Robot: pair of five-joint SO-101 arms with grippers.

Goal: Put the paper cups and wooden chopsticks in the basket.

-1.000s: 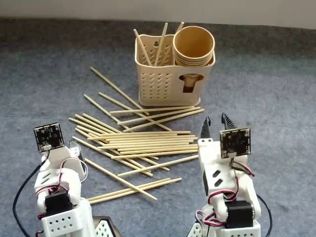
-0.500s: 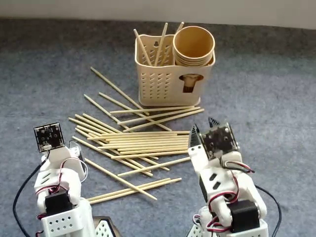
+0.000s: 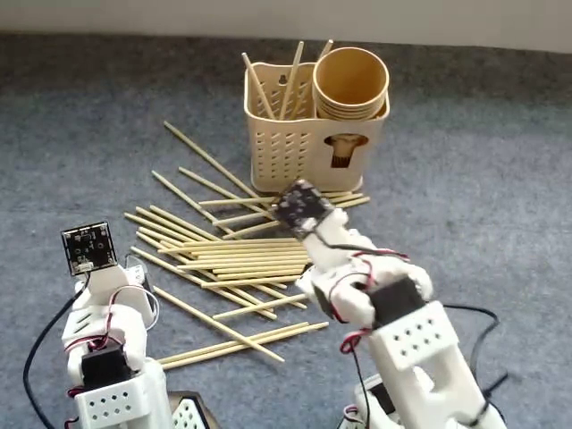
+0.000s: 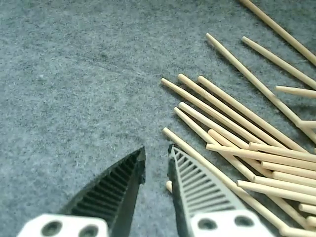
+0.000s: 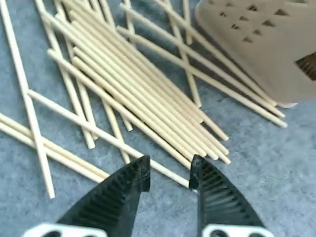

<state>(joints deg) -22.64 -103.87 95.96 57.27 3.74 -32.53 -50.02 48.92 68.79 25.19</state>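
Wooden chopsticks are lying in a messy pile on the grey table, and a few are standing in the basket beside the paper cups. The right hand is hanging spread over the pile, holding nothing. The left hand is hanging a little open next to the stick ends

The right arm has swung forward and to the left from its upright pose at the near right. Its right gripper, fingers apart, now hangs over the pile of wooden chopsticks, just in front of the basket.
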